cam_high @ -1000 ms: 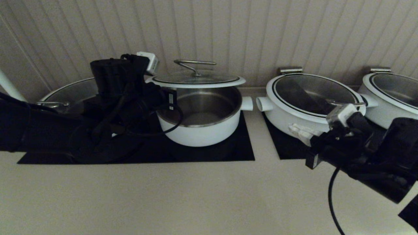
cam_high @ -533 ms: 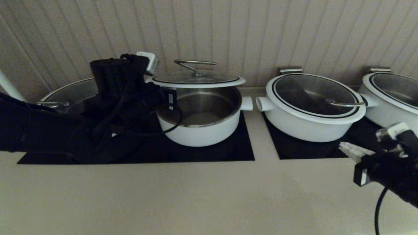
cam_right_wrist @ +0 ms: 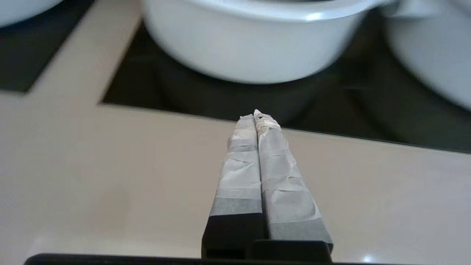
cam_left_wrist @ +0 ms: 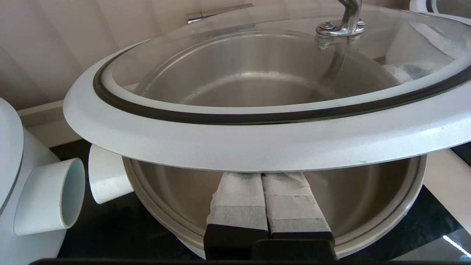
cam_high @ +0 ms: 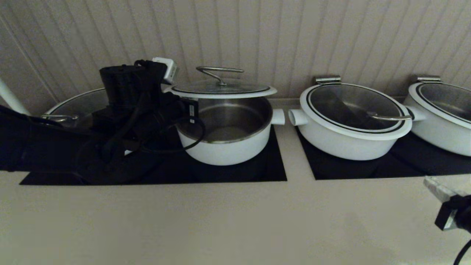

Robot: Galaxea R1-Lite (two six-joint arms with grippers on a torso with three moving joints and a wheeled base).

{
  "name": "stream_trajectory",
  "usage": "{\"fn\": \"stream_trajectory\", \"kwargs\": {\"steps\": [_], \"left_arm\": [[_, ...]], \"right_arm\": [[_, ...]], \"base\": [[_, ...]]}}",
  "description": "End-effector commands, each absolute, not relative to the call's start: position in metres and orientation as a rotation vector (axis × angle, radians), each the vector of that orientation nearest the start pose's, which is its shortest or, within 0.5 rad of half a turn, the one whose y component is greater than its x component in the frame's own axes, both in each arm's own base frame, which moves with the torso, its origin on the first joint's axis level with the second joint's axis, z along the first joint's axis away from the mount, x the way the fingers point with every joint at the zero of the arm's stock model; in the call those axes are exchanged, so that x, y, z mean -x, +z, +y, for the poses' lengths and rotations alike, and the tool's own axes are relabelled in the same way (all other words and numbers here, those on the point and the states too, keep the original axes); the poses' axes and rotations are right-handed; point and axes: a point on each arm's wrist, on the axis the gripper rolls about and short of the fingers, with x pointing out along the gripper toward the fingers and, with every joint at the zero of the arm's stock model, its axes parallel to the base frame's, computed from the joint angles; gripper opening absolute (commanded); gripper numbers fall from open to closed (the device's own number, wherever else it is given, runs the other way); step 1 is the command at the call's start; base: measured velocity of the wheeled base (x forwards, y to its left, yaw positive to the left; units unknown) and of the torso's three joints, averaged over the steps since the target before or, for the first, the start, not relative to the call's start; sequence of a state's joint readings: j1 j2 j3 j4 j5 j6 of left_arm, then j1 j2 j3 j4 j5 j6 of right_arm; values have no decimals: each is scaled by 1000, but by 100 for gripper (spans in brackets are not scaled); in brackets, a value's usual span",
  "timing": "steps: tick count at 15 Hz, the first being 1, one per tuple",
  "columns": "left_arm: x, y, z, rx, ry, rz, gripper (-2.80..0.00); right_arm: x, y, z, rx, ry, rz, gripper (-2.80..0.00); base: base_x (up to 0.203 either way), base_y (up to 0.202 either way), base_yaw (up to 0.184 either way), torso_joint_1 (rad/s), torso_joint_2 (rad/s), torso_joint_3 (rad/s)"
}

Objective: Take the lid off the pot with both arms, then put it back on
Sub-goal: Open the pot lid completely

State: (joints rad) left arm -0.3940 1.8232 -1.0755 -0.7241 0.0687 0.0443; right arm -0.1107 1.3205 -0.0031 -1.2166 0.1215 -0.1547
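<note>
While the lid [cam_high: 220,89] is held clear of the pot [cam_high: 226,134], a gap is seen between its white outer ring and the pot's steel rim, and the lid is kept roughly level, directly above the pot. Its arched steel bar handle [cam_high: 219,73] stands upright at the centre of the glass. The pot is set on a black hob panel [cam_high: 272,167] let into the tabletop [cam_high: 220,221], with one stubby white tube handle pointing toward the wider white pot [cam_high: 353,121] on the neighbouring panel.

The left end effector [cam_left_wrist: 262,176] is placed at the lid's left edge. In the left wrist view its two tape-wrapped fingers [cam_left_wrist: 239,202] are pressed together with no gap between them, and they run under the white ring of the lid, so that the lid appears to rest on top of them rather than to be pinched between them. In the head view the fingertips are hidden behind the black bulk of the arm.

The right end effector [cam_right_wrist: 257,115] is found low at the right edge of the head view, over bare tabletop in front of the right-hand hob panel and well apart from the lid. Its taped fingers [cam_right_wrist: 279,176] are closed against each other and nothing is held in them.

A third white pot [cam_high: 441,114] with a glass lid is seen at the far right, and another lidded pan [cam_high: 73,106] is partly hidden behind the left arm.
</note>
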Motion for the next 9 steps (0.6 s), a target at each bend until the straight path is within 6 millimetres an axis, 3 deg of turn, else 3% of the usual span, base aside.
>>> {"fn": "stream_trajectory", "kwargs": {"steps": [1, 6, 9], "left_arm": [[-330, 225, -136, -48, -326, 11, -280], [-330, 226, -135, -48, -325, 9, -280], [-329, 225, -135, -47, -324, 11, -280]], "right_arm": [[-133, 139, -16, 152, -11, 35, -280], [-87, 136, -8, 146, 66, 91, -280], [-57, 116, -3, 166, 127, 221, -280]], "base": [[0, 0, 0, 0, 0, 0], [0, 0, 0, 0, 0, 0], [0, 0, 0, 0, 0, 0]]}}
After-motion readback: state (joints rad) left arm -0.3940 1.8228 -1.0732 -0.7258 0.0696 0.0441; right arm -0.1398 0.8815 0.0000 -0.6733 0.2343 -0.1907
